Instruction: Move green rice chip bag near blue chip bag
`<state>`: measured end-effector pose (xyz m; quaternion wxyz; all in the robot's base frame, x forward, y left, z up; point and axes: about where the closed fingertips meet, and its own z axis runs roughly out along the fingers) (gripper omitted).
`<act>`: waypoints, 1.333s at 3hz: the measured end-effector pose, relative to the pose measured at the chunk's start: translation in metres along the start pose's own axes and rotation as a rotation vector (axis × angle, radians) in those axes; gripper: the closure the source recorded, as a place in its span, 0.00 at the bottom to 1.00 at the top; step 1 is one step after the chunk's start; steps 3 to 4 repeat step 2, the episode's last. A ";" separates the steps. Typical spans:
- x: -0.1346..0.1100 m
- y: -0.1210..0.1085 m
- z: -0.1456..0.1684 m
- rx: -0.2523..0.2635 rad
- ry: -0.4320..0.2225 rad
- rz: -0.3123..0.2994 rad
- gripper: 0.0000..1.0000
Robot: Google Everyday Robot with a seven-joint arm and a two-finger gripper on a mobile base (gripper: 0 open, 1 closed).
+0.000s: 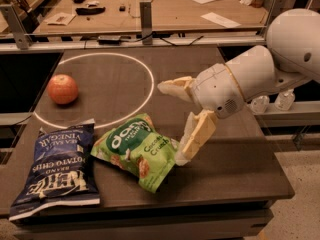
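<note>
The green rice chip bag (137, 150) lies flat on the dark table, its left edge close beside the blue chip bag (57, 169) at the front left. My gripper (176, 120) is just right of the green bag, open, with one cream finger (175, 88) raised behind and the other finger (196, 135) pointing down at the bag's right edge. It holds nothing. The white arm (260, 69) reaches in from the right.
A red apple (63, 89) sits at the left inside a white circle line (150, 84) painted on the table (235, 179). A wooden bench with papers and small items stands behind. The table's front edge is close below both bags.
</note>
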<state>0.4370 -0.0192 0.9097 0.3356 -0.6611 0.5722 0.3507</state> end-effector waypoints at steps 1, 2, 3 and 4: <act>0.006 -0.017 -0.018 0.063 0.007 0.031 0.00; 0.016 -0.040 -0.046 0.184 0.020 0.106 0.00; 0.016 -0.040 -0.046 0.184 0.020 0.106 0.00; 0.016 -0.040 -0.046 0.184 0.020 0.106 0.00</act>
